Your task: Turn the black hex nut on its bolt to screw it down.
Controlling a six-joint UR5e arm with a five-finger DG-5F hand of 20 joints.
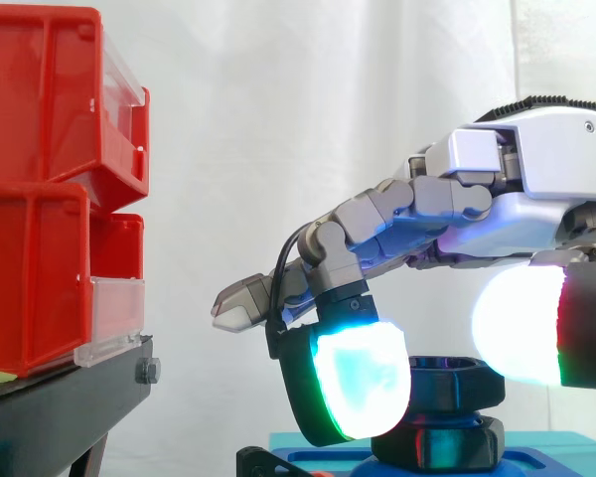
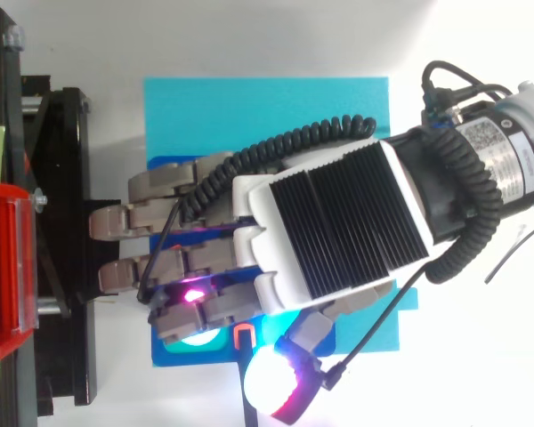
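The black hex nut point(image 1: 459, 384) sits on its bolt above another black hex part point(image 1: 462, 443), on a blue base point(image 1: 541, 449). My hand point(image 1: 536, 169) comes in from the right and hangs over the nut. One finger is curled down, with its cyan glowing pad point(image 1: 363, 383) against the nut's left side. The thumb's white glowing pad point(image 1: 521, 323) is at the nut's upper right, but the nut isn't pinched between them. The other fingers reach out straight to the left. From above, the hand point(image 2: 329, 222) hides the nut and covers much of the blue base point(image 2: 249, 107).
Red bins point(image 1: 40, 199) are stacked on a black stand point(image 1: 60, 407) at the left, close to the outstretched fingertips. In the top view the stand point(image 2: 58, 222) runs along the left edge. A white curtain hangs behind.
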